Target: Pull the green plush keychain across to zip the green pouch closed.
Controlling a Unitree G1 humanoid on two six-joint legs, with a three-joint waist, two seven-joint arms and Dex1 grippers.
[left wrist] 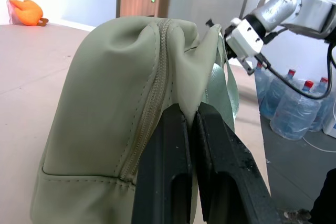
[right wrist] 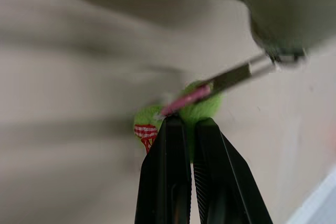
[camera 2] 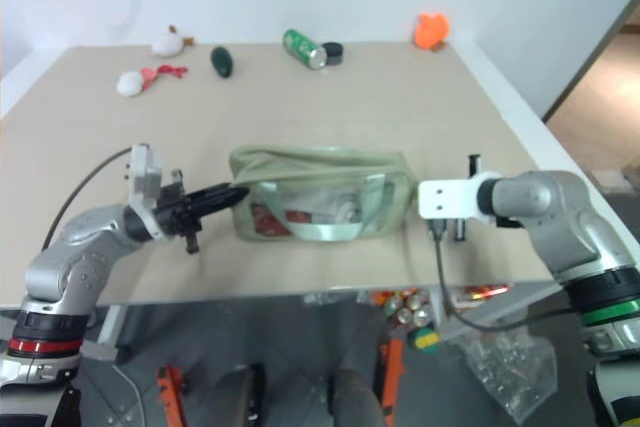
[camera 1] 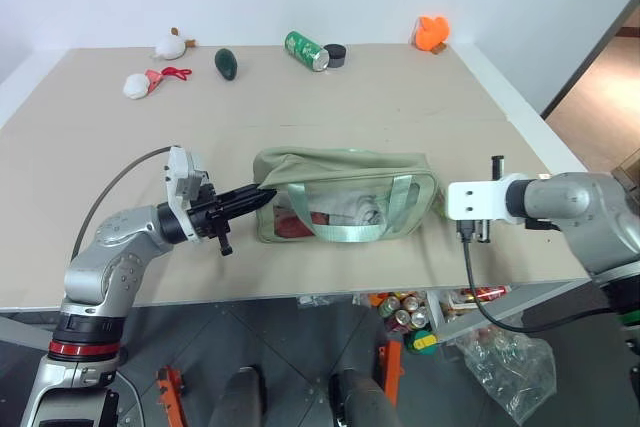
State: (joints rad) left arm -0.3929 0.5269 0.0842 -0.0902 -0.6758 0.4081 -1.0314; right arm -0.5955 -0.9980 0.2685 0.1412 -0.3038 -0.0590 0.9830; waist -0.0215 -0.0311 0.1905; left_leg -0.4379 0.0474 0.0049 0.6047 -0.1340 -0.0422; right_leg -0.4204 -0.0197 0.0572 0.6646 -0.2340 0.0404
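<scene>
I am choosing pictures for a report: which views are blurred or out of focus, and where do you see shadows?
Right wrist view: the green pouch and table smear into soft streaks, while the right gripper, shut on the green plush keychain, stays fairly sharp. Left wrist view: crisp on the pouch zipper and left gripper. Right eye view: slightly softer than the left eye view; a faint shadow lies under the pouch's front edge.

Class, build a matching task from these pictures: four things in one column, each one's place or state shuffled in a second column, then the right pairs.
Things
1. green pouch
2. green plush keychain
3. orange toy
4. green drink can

Places or states
A. far right corner of the table
B. lying on its side at the far edge
C. pinched by the right gripper
D. end held by the left gripper

Pairs: 1-D, 2-C, 3-A, 4-B
</scene>
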